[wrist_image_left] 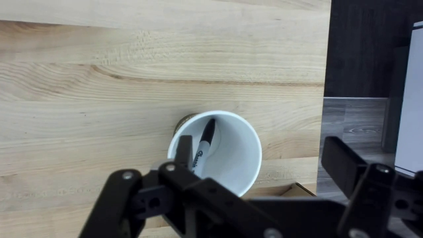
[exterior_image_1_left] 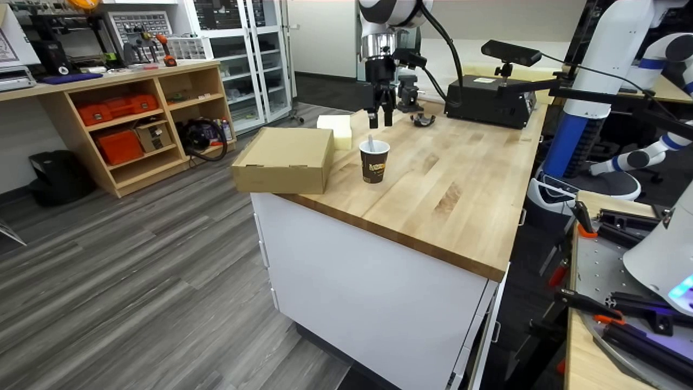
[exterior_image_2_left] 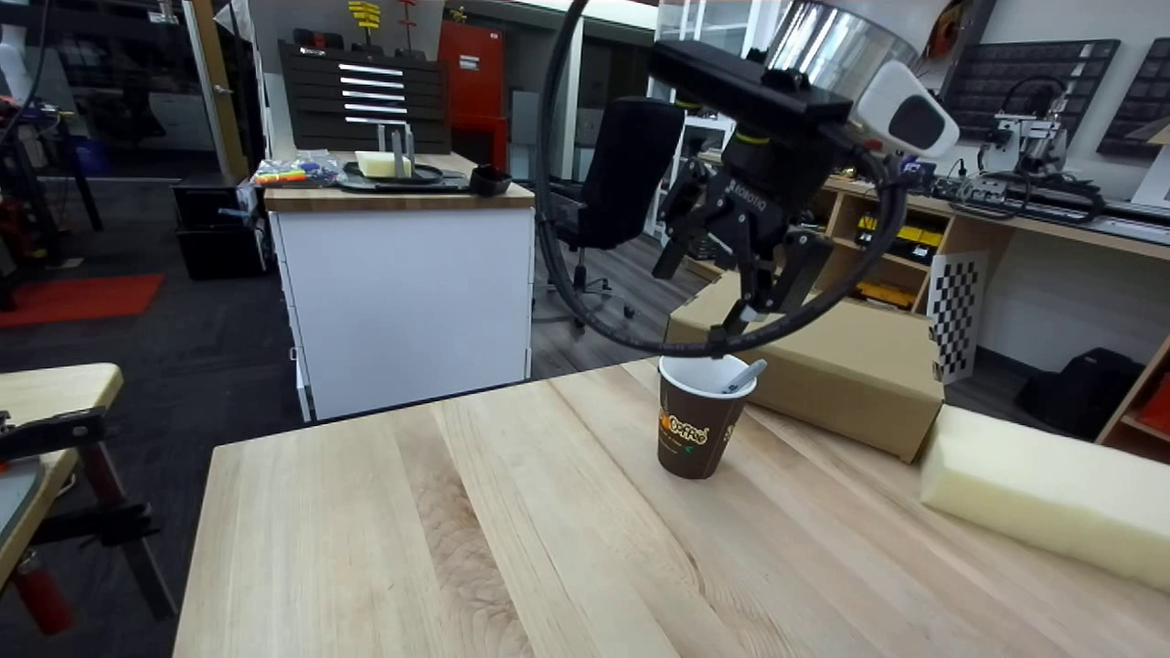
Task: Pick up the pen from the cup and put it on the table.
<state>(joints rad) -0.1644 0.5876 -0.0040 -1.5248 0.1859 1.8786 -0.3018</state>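
Observation:
The pen, grey with a black end, leans inside the cup; it shows in the wrist view [wrist_image_left: 202, 153] and in both exterior views [exterior_image_1_left: 371, 143] [exterior_image_2_left: 745, 376]. Its black end is down inside the cup and its grey end sticks up past the rim. The dark brown cup with a white rim [exterior_image_1_left: 373, 167] [exterior_image_2_left: 687, 434] [wrist_image_left: 243, 155] stands upright on the wooden table [exterior_image_1_left: 433, 216] [exterior_image_2_left: 512, 530]. My gripper [exterior_image_1_left: 380, 120] [exterior_image_2_left: 700, 297] [wrist_image_left: 259, 148] is open and empty above the cup. In the wrist view its left finger hides part of the pen and cup.
A cardboard box [exterior_image_1_left: 281, 157] [exterior_image_2_left: 832, 366] lies beside the cup, overhanging the table's edge. A pale foam block [exterior_image_1_left: 341, 132] [exterior_image_2_left: 1051, 493] lies beside the box. Black equipment [exterior_image_1_left: 487, 103] and a small dark object [exterior_image_1_left: 422, 120] stand farther along the table. A cable loop [exterior_image_2_left: 585, 315] hangs from the arm.

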